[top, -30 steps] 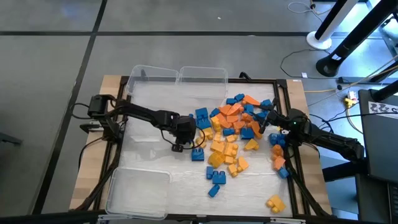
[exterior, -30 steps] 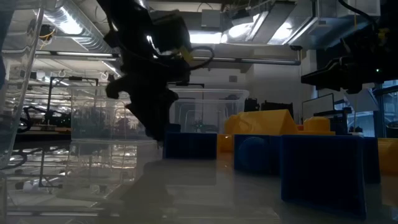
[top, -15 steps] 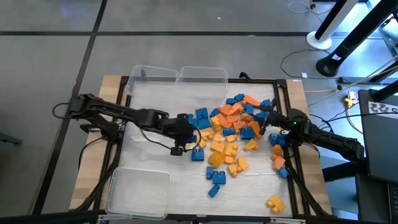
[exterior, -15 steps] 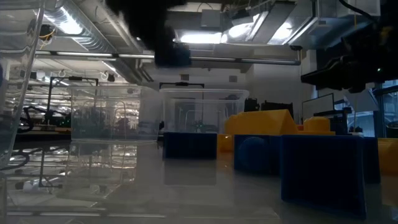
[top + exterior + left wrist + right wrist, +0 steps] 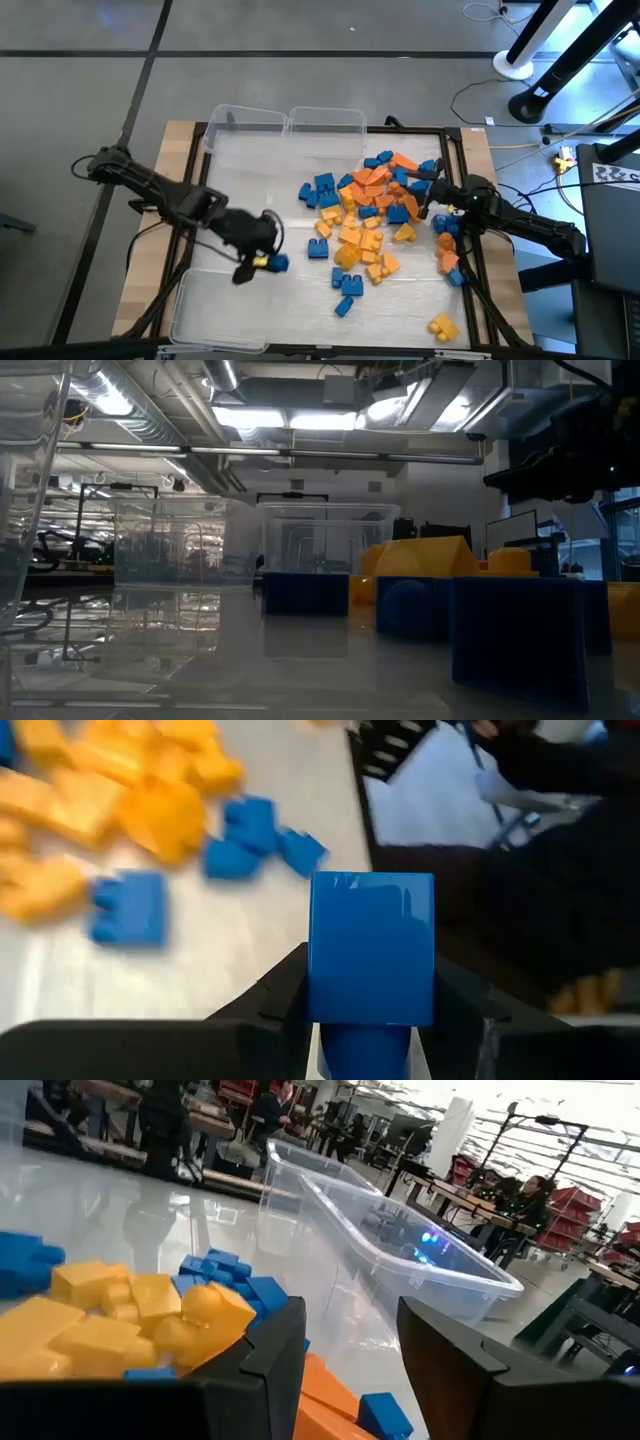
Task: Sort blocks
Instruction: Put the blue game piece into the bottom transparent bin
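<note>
Blue, orange and yellow blocks [image 5: 365, 215] lie in a loose pile right of the table's middle. My left gripper [image 5: 270, 263] hangs above the bare table left of the pile, close to the near-left bin [image 5: 222, 310], shut on one blue block [image 5: 370, 960]. At the pile's right edge my right gripper [image 5: 424, 196] stands open and level, nothing between its fingers [image 5: 272, 1350]. In the low view only the right gripper [image 5: 560, 460] shows, dark at the upper right. My left gripper pinches the blue block by two opposite sides [image 5: 318, 990] between its two fingers [image 5: 270, 1010]. The fingers slant down from the table's left side. The block [image 5: 278, 264] is lifted clear of the table, one flat face turned toward the wrist camera.
Two clear bins [image 5: 245, 125] [image 5: 325, 125] stand side by side at the far edge. A black frame [image 5: 455, 150] runs round the table. Stray blocks lie near the right edge [image 5: 447, 262] and one yellow block at the near right [image 5: 443, 325].
My left gripper has risen from the table beside the pile and swung toward the table's near-left, toward the near-left bin, rolling as it went. It has left the low view.
</note>
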Available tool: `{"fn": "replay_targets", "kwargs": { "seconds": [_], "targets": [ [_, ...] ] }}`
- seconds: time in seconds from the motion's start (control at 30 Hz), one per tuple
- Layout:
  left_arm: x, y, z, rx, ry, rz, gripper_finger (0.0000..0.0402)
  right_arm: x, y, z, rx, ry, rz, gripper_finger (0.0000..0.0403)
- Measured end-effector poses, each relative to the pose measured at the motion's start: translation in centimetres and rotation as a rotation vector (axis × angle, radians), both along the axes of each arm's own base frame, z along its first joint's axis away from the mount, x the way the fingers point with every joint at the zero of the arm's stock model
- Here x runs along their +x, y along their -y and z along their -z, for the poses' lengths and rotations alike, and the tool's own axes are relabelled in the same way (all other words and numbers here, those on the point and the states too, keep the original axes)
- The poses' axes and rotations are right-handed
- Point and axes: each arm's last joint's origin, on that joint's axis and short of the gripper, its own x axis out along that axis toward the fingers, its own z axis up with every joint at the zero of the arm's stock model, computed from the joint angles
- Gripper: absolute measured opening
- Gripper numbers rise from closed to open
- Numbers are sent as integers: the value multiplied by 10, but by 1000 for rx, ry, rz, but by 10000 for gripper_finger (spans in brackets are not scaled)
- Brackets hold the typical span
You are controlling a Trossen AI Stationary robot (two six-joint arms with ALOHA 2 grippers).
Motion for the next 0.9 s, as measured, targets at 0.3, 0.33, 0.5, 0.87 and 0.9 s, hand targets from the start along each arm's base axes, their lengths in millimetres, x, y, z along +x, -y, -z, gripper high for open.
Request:
{"fn": "replay_targets", "kwargs": {
  "seconds": [0.3, 0.33, 0.5, 0.87, 0.9],
  "targets": [
    [-20, 51, 27, -97, -293, -67, 134, 0, -3, -5, 29, 27, -106, 160],
    [-22, 56, 31, -104, -327, -82, 135, 0, -4, -8, 31, 32, -118, 160],
    [-30, 73, 39, -138, -411, -103, 141, 0, -5, -27, 18, 66, -146, 160],
    [-30, 80, 53, -184, -548, -258, 160, 13, -1, -42, 85, -16, -205, 160],
    [-31, 79, 54, -179, -565, -275, 163, 15, -1, -43, 92, -29, -210, 160]
  ]
}}
